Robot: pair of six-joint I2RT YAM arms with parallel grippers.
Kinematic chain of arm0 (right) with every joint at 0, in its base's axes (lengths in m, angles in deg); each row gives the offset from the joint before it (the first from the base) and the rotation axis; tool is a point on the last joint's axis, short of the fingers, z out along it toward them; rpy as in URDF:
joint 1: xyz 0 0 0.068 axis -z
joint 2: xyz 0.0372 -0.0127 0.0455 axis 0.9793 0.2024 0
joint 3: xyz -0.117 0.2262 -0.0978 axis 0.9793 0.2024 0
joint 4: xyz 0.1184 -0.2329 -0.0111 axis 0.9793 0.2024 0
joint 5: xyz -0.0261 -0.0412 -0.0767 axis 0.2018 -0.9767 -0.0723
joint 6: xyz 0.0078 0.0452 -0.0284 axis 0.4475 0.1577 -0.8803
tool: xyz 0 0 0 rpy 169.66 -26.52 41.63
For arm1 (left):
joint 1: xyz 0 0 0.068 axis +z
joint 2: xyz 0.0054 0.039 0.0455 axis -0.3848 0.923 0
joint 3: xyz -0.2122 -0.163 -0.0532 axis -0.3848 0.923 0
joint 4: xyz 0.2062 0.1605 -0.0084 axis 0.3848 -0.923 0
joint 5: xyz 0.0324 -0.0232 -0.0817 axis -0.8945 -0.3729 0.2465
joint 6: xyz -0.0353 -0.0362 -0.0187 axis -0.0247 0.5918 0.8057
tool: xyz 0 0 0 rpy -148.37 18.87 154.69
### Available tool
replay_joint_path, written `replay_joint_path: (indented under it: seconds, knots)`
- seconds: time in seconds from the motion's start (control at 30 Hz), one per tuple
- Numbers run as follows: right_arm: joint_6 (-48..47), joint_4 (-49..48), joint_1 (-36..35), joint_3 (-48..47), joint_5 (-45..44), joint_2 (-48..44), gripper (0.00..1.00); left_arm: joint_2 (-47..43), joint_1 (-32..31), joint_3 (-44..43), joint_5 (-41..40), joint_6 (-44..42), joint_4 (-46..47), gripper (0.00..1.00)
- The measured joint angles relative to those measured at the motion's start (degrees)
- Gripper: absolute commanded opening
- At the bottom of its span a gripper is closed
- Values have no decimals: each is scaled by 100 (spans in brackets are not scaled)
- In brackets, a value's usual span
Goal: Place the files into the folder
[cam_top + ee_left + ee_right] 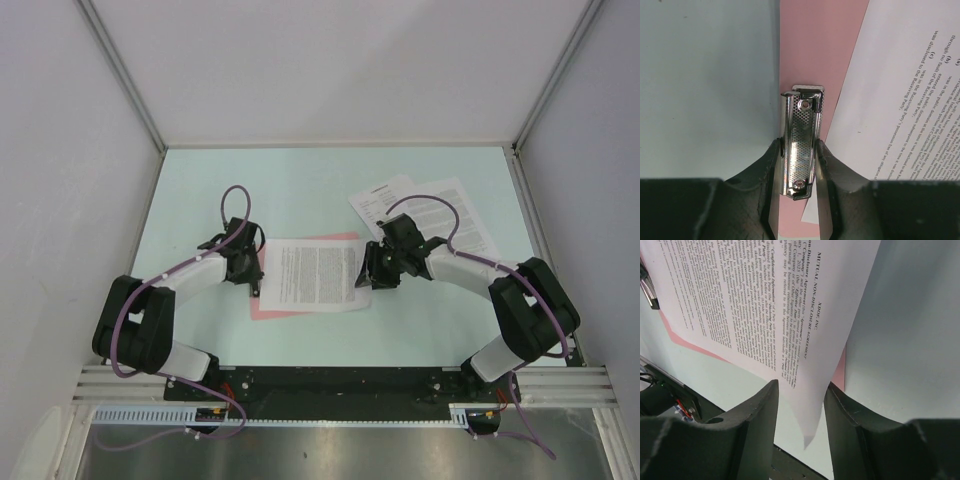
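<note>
Left gripper [799, 150] clenches the small perforated metal clip [802, 117] of the flat pink folder [800, 45] stretching ahead. Right gripper [801, 390] straddles the corner of a white printed paper sheet [765, 305]. It does not pinch it yet. The sheet lies on the folder beyond.

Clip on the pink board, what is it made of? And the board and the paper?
The clip looks like metal: silvery, shiny, dotted with tiny holes, with two rivets. The pink folder seems to be card or plastic, matte and smooth; hard to tell which. The sheet is thin white paper, printed in black, bending at its corner.
</note>
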Motion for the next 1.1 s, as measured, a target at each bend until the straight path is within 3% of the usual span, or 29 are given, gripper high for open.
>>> replay_joint_path:
  seconds: [0.27,0.57,0.67,0.7,0.83,1.1]
  knots:
    - [-87,-422,28,0,2,205,45,0,0,57,68,-11,133,0]
    - [101,-1679,444,22,424,621,40,136,0,-87,450,-417,118,0]
    - [70,-2000,603,118,623,850,31,260,-4,-205,555,-564,98,0]
    - [33,-2076,649,144,686,942,20,275,-4,-223,584,-608,92,0]
    - [-103,-2194,739,195,855,1167,1,280,-4,-234,634,-667,57,0]
    - [-24,-2310,699,494,846,1016,0,262,-2,-201,798,-579,103,0]
